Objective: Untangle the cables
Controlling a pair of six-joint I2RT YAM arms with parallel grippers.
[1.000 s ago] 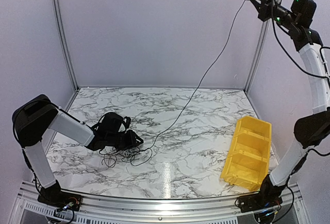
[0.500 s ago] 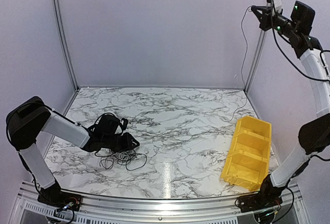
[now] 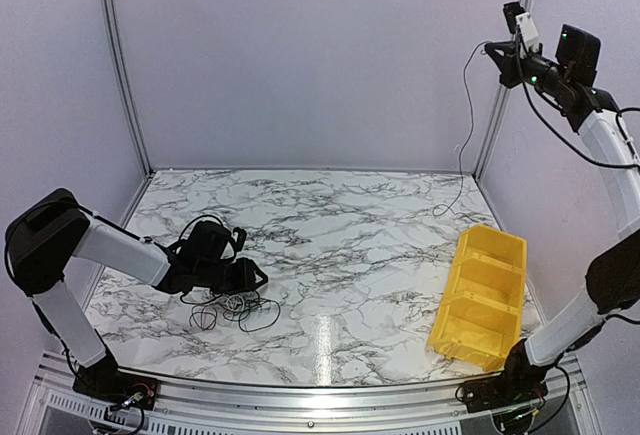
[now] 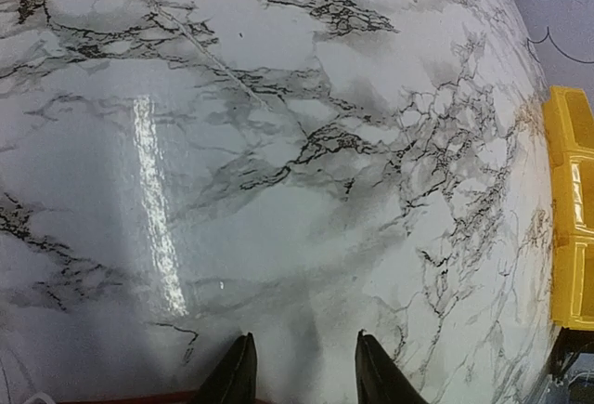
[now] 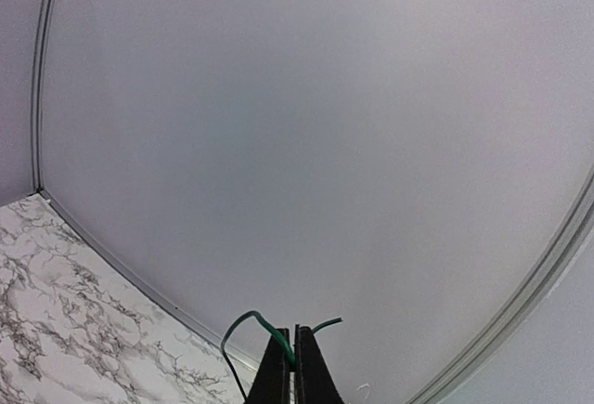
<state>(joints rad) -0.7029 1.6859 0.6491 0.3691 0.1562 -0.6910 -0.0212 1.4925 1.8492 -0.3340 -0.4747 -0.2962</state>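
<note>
The tangle of cables [image 3: 232,305] lies near-left on the marble table [image 3: 350,255], just beside the left gripper [image 3: 258,277]. That gripper's jaws stand apart with nothing between them, wider than a second ago. The single thin cable [image 3: 469,125], which then stretched taut from the tangle to the right gripper [image 3: 497,50], now hangs free of the tangle. Its lower end dangles at the table's far right, beyond the yellow bin [image 3: 480,295]. The right gripper's jaws are pressed together on its top end, high up.
</note>
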